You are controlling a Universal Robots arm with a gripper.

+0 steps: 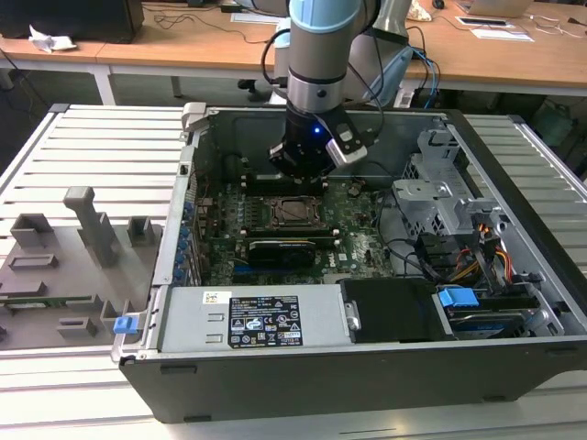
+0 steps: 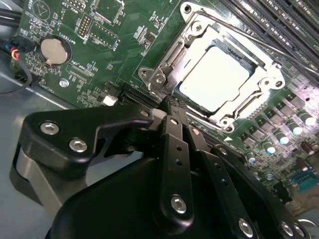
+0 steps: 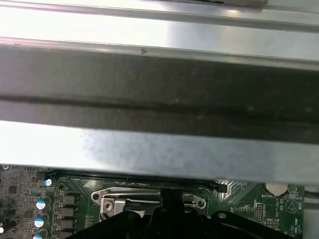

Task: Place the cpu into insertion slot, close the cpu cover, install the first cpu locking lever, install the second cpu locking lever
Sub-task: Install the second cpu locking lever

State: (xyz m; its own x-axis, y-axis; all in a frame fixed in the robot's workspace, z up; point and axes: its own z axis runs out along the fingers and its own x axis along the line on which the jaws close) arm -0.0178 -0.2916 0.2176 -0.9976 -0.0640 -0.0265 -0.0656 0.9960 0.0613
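While the open computer case (image 1: 385, 367) is lying on the slatted metal table (image 1: 92, 147), the robot arm (image 1: 321, 55) is reaching down into it over the green motherboard (image 1: 353, 243), toward the far side of the insertion slot (image 1: 292, 213). Seen in the second wrist view, the gripper (image 2: 172, 107) is hovering with its black fingers (image 2: 174, 144) pressed together, pinching nothing, tips just beside the socket's near corner. Inside that socket the cpu (image 2: 215, 78) is sitting flat, with the cpu cover (image 2: 197, 37) lying closed around it as a silver frame.
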